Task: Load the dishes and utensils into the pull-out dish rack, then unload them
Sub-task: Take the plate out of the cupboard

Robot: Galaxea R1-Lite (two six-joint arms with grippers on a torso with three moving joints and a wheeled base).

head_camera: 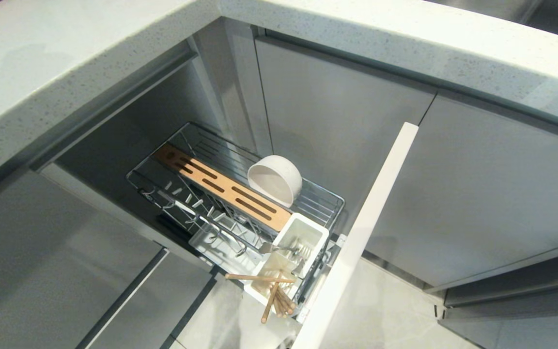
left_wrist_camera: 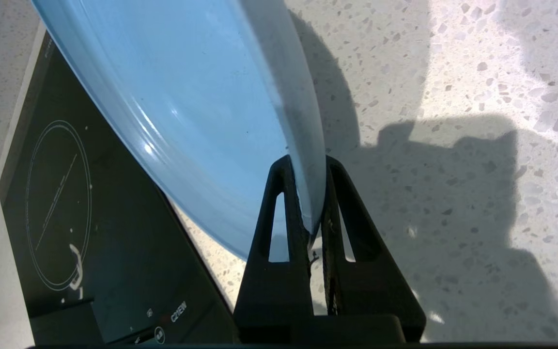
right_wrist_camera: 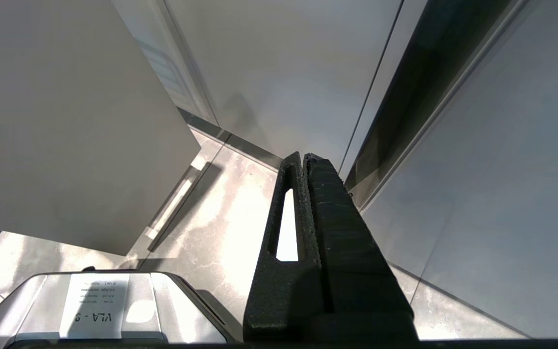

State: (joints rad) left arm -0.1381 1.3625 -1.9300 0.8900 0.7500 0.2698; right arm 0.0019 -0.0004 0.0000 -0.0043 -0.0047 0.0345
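Note:
In the left wrist view my left gripper point(left_wrist_camera: 307, 167) is shut on the rim of the light-blue plate point(left_wrist_camera: 201, 116), which stands on edge above the speckled countertop point(left_wrist_camera: 453, 145). The head view shows the pull-out dish rack point(head_camera: 240, 194) drawn out below the counter, with neither arm in sight. A white bowl point(head_camera: 275, 179) lies on its side against the rack's wires, beside the slotted wooden strip point(head_camera: 223, 186). The white utensil cup point(head_camera: 288, 261) holds the wooden chopsticks point(head_camera: 271, 293) and silver cutlery point(head_camera: 281, 249). My right gripper point(right_wrist_camera: 303, 157) is shut on nothing, hanging well above the floor.
A black induction hob point(left_wrist_camera: 80, 232) is set in the countertop next to the plate. The rack's tall pale front panel point(head_camera: 361, 232) stands out over the floor. Grey cabinet doors point(head_camera: 477, 194) flank the rack. My base point(right_wrist_camera: 90, 310) shows under the right arm.

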